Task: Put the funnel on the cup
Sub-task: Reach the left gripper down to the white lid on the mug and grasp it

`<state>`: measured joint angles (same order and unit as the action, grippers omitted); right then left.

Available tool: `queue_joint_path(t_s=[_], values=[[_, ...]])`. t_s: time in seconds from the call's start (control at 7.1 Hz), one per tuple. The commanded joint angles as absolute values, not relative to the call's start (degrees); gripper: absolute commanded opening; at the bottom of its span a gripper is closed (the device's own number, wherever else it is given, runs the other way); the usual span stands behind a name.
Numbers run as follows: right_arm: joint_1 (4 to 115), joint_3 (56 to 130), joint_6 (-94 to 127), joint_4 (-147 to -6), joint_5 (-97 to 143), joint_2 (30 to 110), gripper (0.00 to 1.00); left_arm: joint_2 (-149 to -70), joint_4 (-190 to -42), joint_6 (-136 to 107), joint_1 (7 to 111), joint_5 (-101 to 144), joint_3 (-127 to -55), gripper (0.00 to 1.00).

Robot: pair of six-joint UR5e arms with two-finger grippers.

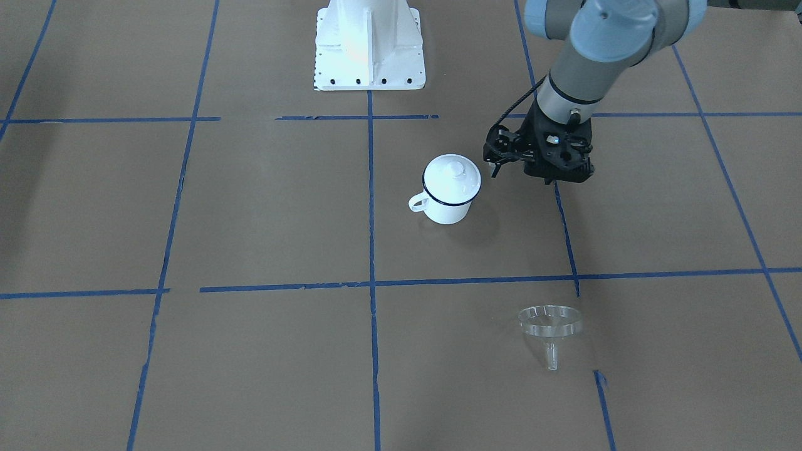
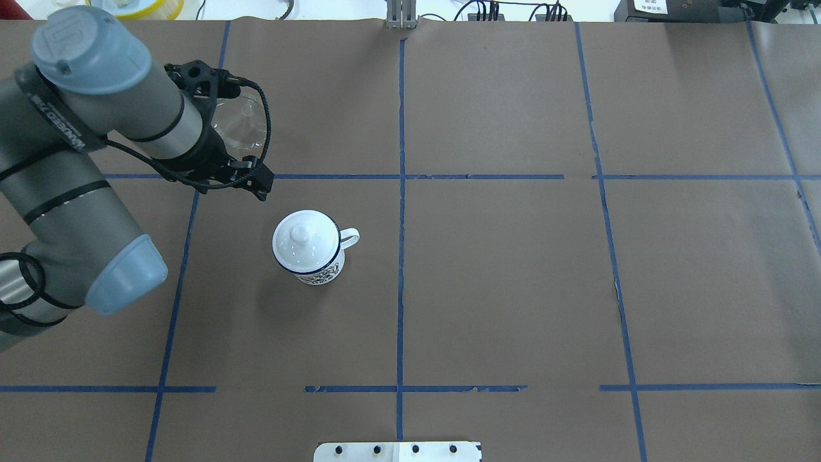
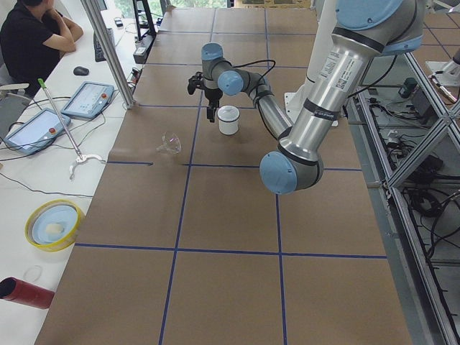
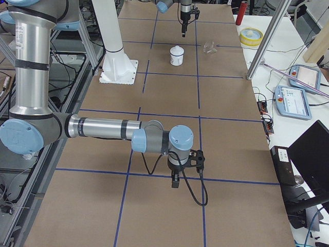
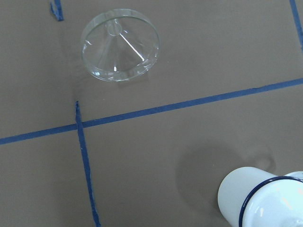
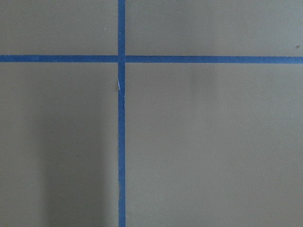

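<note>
Toward the far left corner of the desk [image 2: 513,289], the left gripper [image 2: 258,181] hangs between the funnel [image 1: 549,321], lying nearer the far edge, and the lidded cup [image 1: 446,210] standing mid-desk. Its fingers are parted wide. Toward the right edge hangs the right gripper [image 4: 175,182]; how far its fingers are parted cannot be told.

The tabletop [image 2: 513,289] is covered in brown paper, and blue tape lines [image 2: 401,289] divide it into a grid. In the front-facing view a round white knobbed lid [image 1: 452,178] shows at about five o'clock from the white base plate [image 1: 369,53]. In the left side view a seated operator [image 3: 32,36] in black is at ten o'clock. Two tablet-like pendants [image 3: 88,98] lie on a white bench nearby. A yellow dish [image 3: 54,224] is at eight o'clock and a red cylinder [image 3: 25,292] at seven.
</note>
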<state>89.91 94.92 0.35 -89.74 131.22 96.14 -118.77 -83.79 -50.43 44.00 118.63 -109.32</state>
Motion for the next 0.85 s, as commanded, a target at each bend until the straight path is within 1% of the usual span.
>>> queue_joint_path(t_s=[0.0,0.42,0.56,0.7], values=[[89.91,94.92,0.35,-89.74,131.22,96.15,1.00,-121.36,-83.76,-55.26,40.53,116.81,-107.94,1.00],[89.91,94.92,0.35,-89.74,131.22,96.15,1.00,-123.22,-83.67,-58.35,36.93,114.63,-106.44,1.00],[89.91,94.92,0.35,-89.74,131.22,96.07,1.00,-123.48,-83.76,-58.45,36.22,113.65,-105.74,0.97],[89.91,94.92,0.35,-89.74,131.22,96.15,1.00,-123.49,-83.76,-58.45,36.04,113.64,-105.56,0.90]])
